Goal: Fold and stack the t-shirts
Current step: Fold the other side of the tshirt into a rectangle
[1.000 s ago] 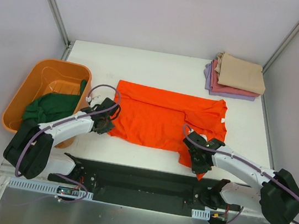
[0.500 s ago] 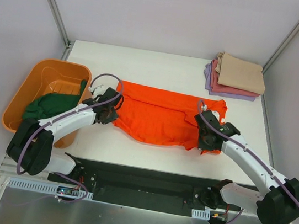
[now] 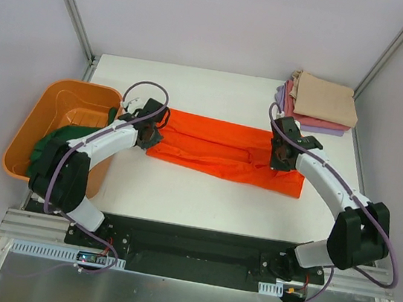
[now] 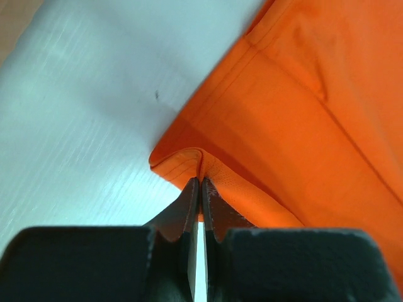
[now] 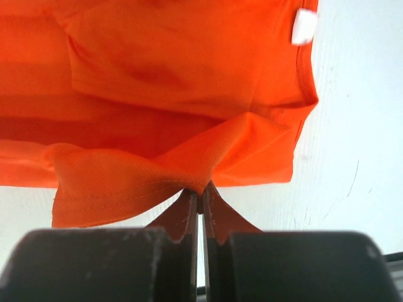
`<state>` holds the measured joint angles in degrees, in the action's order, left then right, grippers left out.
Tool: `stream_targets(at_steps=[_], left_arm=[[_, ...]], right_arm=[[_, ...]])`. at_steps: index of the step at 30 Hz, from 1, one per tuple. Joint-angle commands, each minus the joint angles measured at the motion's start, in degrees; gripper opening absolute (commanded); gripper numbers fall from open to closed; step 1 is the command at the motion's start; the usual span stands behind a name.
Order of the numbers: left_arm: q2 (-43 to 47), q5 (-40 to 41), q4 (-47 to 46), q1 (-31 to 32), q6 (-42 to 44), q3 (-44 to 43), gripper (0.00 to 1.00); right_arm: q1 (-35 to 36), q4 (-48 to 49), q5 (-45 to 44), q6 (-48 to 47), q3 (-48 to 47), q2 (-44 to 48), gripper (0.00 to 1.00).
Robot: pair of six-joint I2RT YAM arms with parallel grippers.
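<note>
The bright orange t-shirt (image 3: 220, 152) lies across the middle of the table, folded into a long band. My left gripper (image 3: 152, 130) is shut on its left edge; the left wrist view shows the hem (image 4: 189, 160) pinched between the jaws. My right gripper (image 3: 285, 157) is shut on the shirt's right part; the right wrist view shows a fold of orange cloth (image 5: 157, 179) pinched at the tips. The dark green t-shirt (image 3: 60, 145) hangs bunched in the orange tub. Folded tan (image 3: 327, 99), pink-red (image 3: 303, 120) and lavender (image 3: 280, 98) shirts are stacked at the back right.
The rigid orange plastic tub (image 3: 73, 103) stands at the table's left edge, beside my left arm. The stack sits near the back right corner. The enclosure's walls rise on both sides.
Both grippers have carried the shirt's near edge away from me and over the far part. The shirt has gone from a broad spread to a narrow folded band.
</note>
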<state>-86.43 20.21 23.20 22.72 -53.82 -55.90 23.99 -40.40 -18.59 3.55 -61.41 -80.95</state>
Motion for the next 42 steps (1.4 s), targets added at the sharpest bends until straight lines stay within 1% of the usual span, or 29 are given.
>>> stream_targets(at_steps=[1, 4, 5, 13, 19, 20, 21, 22, 23, 24, 25, 26, 27, 29, 30, 31, 32, 34, 35, 36, 37, 39, 41, 42], left_arm=[[-2.7, 2.7, 0.4, -1.3, 0.4, -5.1, 0.00], [-4.8, 2.4, 0.4, -1.7, 1.0, -7.2, 0.00], [-5.4, 2.6, 0.4, -1.8, 1.2, -7.8, 0.00], [-9.8, 1.3, 0.4, -3.5, 2.8, -11.7, 0.00], [-14.0, -1.0, 0.5, -3.9, 4.8, -15.8, 0.01], [-14.5, -1.1, 0.4, -4.0, 4.9, -16.4, 0.06], [-14.9, -1.3, 0.4, -4.1, 4.8, -16.9, 0.18], [-15.3, -1.6, 0.5, -4.3, 4.9, -17.3, 0.33], [-15.4, -1.7, 0.4, -4.3, 5.0, -17.8, 0.41], [-15.4, -1.6, 0.4, -4.3, 4.9, -18.4, 0.45], [-15.3, -1.6, 0.4, -4.3, 5.3, -18.7, 0.53], [-14.9, -1.7, 0.4, -4.3, 5.5, -19.2, 0.62], [-14.6, -2.1, 0.4, -4.3, 5.6, -19.5, 0.66], [-13.8, -3.3, 0.4, -4.2, 6.4, -20.3, 0.77], [-13.3, -4.3, 0.2, -4.1, 6.8, -20.7, 0.82], [-13.0, -5.7, 0.1, -3.9, 7.4, -21.0, 0.91], [-12.8, -6.7, 0.0, -3.7, 8.0, -21.2, 0.99], [-12.2, -8.7, -0.1, -2.9, 9.2, -21.2, 0.99], [-11.6, -10.0, -0.2, -2.7, 9.5, -21.0, 0.99], [-11.0, -11.5, -0.3, -2.4, 9.8, -20.6, 0.99], [-10.5, -13.0, -0.5, -2.2, 10.0, -20.0, 0.99], [-9.1, -14.7, -1.0, -1.4, 10.3, -18.1, 0.99], [-8.1, -16.2, -1.4, -0.7, 10.6, -16.2, 0.99], [-7.8, -16.6, -1.9, -0.2, 10.7, -15.1, 0.99]], right_arm=[[-2.0, 2.5, 0.1, -3.1, -5.0, -3.6, 0.00], [-3.2, 2.7, 0.5, -3.1, -6.8, -5.9, 0.01], [-3.4, 2.6, 0.6, -4.6, -7.4, -6.6, 0.01], [-5.2, 2.7, 0.9, -7.2, -11.5, -11.9, 0.01], [-6.3, 2.1, 0.8, -8.5, -15.9, -18.7, 0.06], [-6.4, 2.3, 0.7, -8.5, -16.8, -20.2, 0.06], [-6.7, 2.4, 0.8, -8.6, -17.9, -21.3, 0.07], [-6.8, 2.6, 0.5, -8.3, -19.0, -22.7, 0.09], [-7.0, 2.7, -0.1, -8.1, -20.3, -23.9, 0.14], [-7.3, 3.0, -1.2, -7.9, -21.5, -25.0, 0.18], [-7.7, 2.7, -2.1, -6.7, -22.9, -26.4, 0.20], [-8.2, 2.6, -2.9, -5.8, -24.4, -27.2, 0.26], [-8.9, 2.8, -4.2, -5.0, -25.8, -27.8, 0.38], [-9.7, 2.7, -5.7, -3.9, -27.7, -28.0, 0.45], [-9.8, 2.4, -6.3, -3.9, -28.1, -27.8, 0.48], [-9.8, 2.3, -6.8, -4.0, -28.3, -27.2, 0.52], [-9.8, 2.5, -7.4, -3.8, -27.9, -26.3, 0.61], [-9.8, 2.6, -8.9, -3.6, -26.6, -24.4, 0.76], [-9.8, 2.7, -9.4, -3.6, -25.6, -22.6, 0.82], [-9.8, 3.0, -9.1, -3.6, -23.8, -20.9, 0.93], [-9.9, 3.1, -8.3, -3.6, -22.1, -19.5, 0.96], [-9.8, 3.9, -6.3, -1.7, -18.3, -15.8, 0.96], [-9.9, 7.2, -1.3, -1.9, -13.1, -11.4, 0.96], [-9.9, 9.7, 2.9, -2.1, -9.8, -9.5, 0.96]])
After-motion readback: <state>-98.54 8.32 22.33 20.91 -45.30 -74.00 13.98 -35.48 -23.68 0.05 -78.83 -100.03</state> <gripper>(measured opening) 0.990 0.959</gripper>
